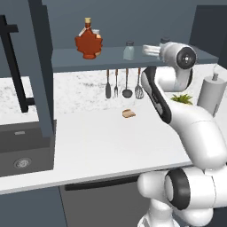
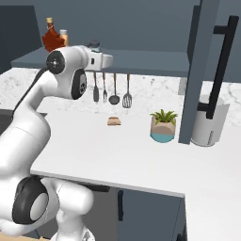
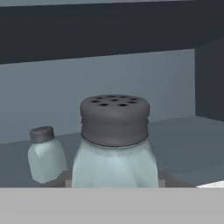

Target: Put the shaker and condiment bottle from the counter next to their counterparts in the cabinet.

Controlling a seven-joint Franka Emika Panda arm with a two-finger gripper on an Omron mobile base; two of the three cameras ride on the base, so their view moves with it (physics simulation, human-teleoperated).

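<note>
Your claw sits at the cabinet shelf, upper right of the left base frame, close to the shaker, which looms center in the hand frame. Its twin shaker stands on the shelf, left of it. The condiment bottle stands upper center-left on the shelf, against the orange bottle. A small brown item lies on the surface.

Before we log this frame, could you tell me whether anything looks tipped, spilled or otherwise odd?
Nothing stands out. The syrup bottle and one shaker stand upright on the shelf. A second shaker is upright close before the hand camera. A small brown item lies on the counter, unspilled.
</note>
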